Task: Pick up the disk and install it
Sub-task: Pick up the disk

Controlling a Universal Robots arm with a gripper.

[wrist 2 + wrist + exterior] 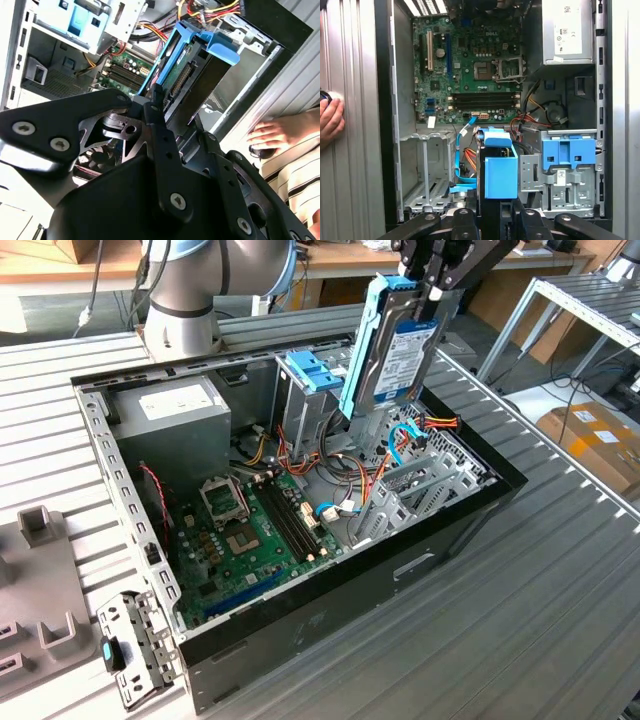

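Note:
The disk (395, 345) is a grey metal drive in a light-blue carrier rail. It hangs upright, slightly tilted, above the open computer case (400, 560). My gripper (432, 288) is shut on the disk's upper end. In the first wrist view the disk (499, 170) hangs end-on between the empty grey drive bay (427, 170) and the tall grey cage (555, 185). My gripper (492, 217) clamps it from both sides. In the second wrist view the disk (185, 65) reaches away from my black fingers (155, 107) toward the case floor.
Inside the case lie a green motherboard (250, 530), a power supply (170, 410), loose coloured cables (400, 440) and a blue bracket (310, 370) atop the cage. A person's hand (330, 120) rests beside the case. A loose metal bracket (135, 645) lies at the exterior view's lower left.

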